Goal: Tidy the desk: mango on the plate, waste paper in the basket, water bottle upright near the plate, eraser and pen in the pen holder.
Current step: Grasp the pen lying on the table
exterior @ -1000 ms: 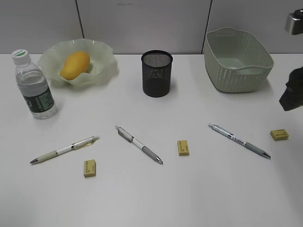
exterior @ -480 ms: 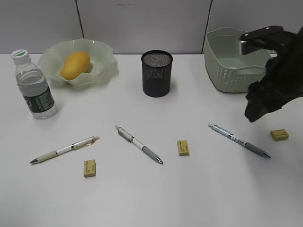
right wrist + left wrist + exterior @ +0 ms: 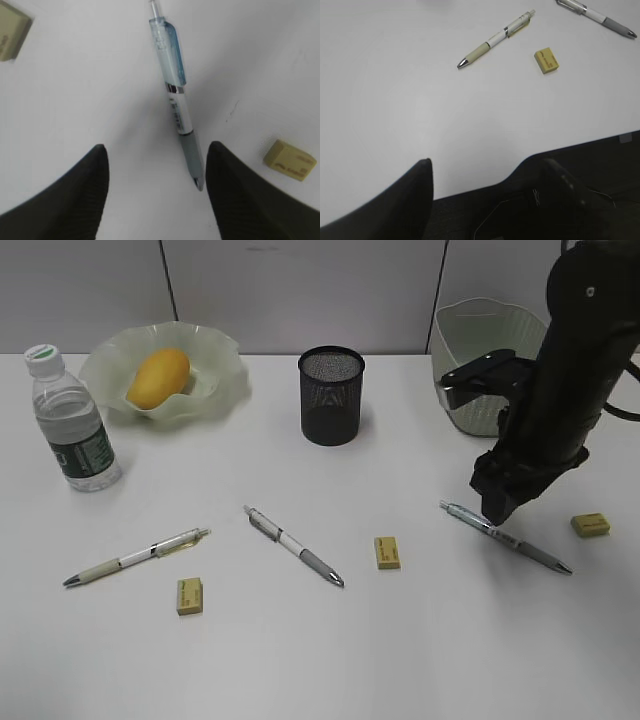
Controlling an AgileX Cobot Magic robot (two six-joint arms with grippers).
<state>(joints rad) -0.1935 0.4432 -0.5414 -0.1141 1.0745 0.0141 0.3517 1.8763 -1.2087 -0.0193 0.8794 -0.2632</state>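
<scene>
Desk [image 3: 300, 660]: plain white top; the items are listed from the near edge to the far edge.

Nearest row: a yellow eraser [image 3: 190, 595] is found toward the near left, just beside the white pen [image 3: 137, 556], which is laid at a slant. A grey-grip pen [image 3: 293, 544] is laid near the middle, with a second eraser [image 3: 387, 552] to its right, apart from it. A blue-clip pen [image 3: 505, 536] is laid toward the right edge, with a third eraser [image 3: 590, 525] beyond its tip end, apart from it.

Right tool [image 3: 497, 508]: it is held low over the blue-clip pen, and its black fingers [image 3: 75, 195] are spread to either side of the pen's grey grip. In the right wrist view the pen is seen between the fingers; nothing is gripped, and contact with the pen cannot be told.

Left tool [image 3: 485, 200]: it is seen only in the left wrist view, above the near left edge of the desk, with its fingers parted and nothing between them.

Middle row: the water bottle [image 3: 70, 425] is stood upright near the left edge, close to the plate.

Far row: the plate [image 3: 215, 380] is set at the far left, with the mango [image 3: 158, 377] lying in it. The pen holder [image 3: 331, 395] is stood at the far middle. The basket [image 3: 470, 360] is set toward the far right corner, partly hidden by the right arm.
</scene>
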